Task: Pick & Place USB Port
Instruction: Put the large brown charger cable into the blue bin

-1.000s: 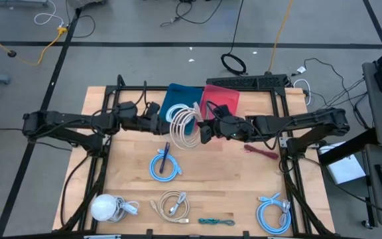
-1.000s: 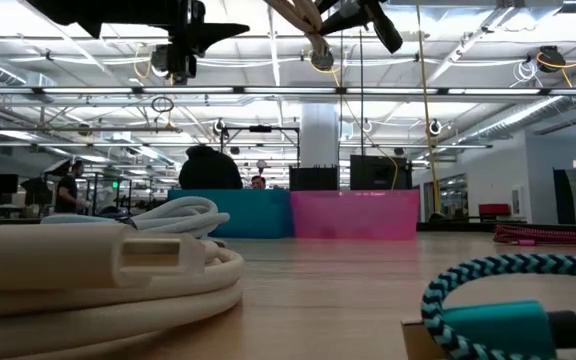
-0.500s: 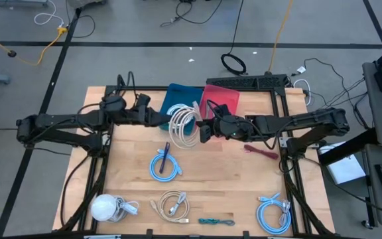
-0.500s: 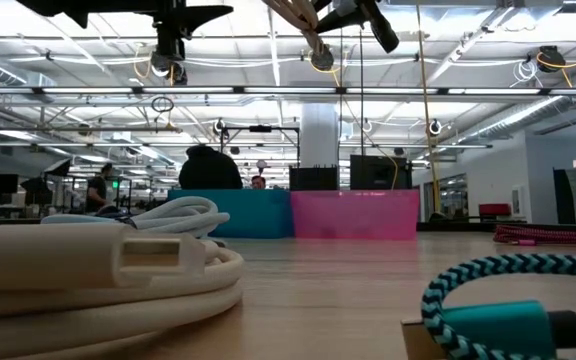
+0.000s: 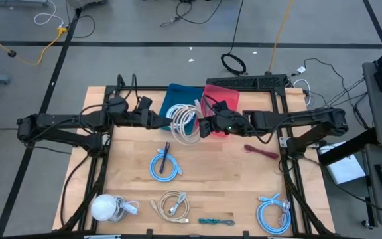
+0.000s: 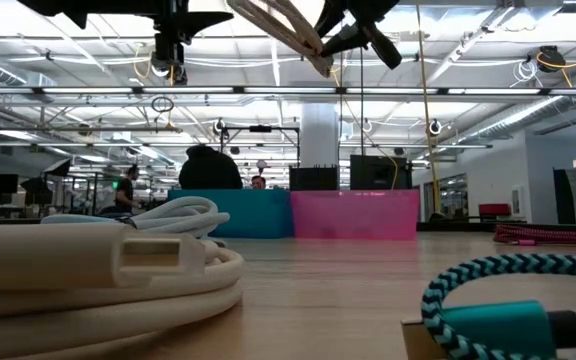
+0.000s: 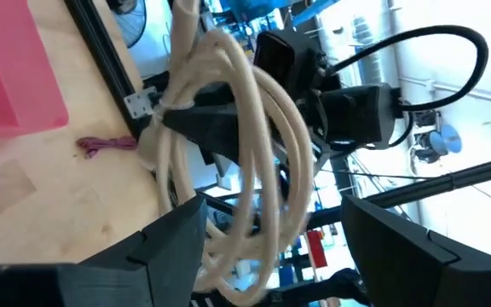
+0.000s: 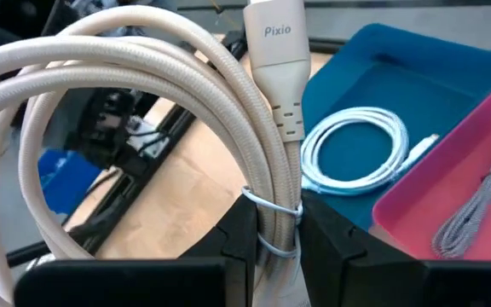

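Right hand point(image 8: 267, 247) clamps one cream cable coil point(image 5: 183, 123) above two bins; left hand point(image 5: 156, 120) open.

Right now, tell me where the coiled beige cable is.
In the high view the beige cable hangs mid-table in the right gripper, at the blue bin, with the left gripper open just beside it.

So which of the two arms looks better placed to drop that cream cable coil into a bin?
The right. Its gripper is shut on the cream cable coil above the blue bin, while the left gripper waits open alongside.
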`<act>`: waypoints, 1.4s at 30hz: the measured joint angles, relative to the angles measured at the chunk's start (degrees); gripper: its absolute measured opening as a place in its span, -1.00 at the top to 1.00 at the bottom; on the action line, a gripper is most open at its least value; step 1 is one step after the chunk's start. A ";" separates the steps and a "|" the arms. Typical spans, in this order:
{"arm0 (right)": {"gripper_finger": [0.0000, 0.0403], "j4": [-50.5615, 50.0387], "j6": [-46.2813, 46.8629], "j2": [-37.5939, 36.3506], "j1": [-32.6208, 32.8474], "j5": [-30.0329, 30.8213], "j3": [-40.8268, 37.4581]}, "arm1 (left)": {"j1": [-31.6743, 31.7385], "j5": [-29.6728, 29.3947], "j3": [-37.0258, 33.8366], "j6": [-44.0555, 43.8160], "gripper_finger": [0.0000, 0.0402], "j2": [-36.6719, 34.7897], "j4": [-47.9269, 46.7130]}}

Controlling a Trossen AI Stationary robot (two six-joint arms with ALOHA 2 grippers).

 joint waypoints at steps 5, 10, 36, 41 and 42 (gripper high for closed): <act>0.76 0.34 0.08 0.77 -0.60 -0.52 0.04 | 0.77 -0.34 0.00 0.32 -0.36 0.01 -0.57; 0.76 2.75 0.10 2.37 -1.34 -3.75 0.11 | 1.63 0.23 0.00 0.65 -0.36 0.01 -0.91; 0.76 1.20 2.62 6.94 -3.19 -9.54 0.07 | -0.76 0.41 2.61 0.93 -0.36 4.70 -3.94; 0.76 0.77 2.95 7.96 -3.58 -11.41 0.00 | -2.69 2.32 8.12 4.06 -0.36 10.35 -9.77; 0.76 1.44 3.07 8.21 -3.60 -11.45 0.02 | -2.83 2.50 9.36 4.34 -0.36 11.12 -11.67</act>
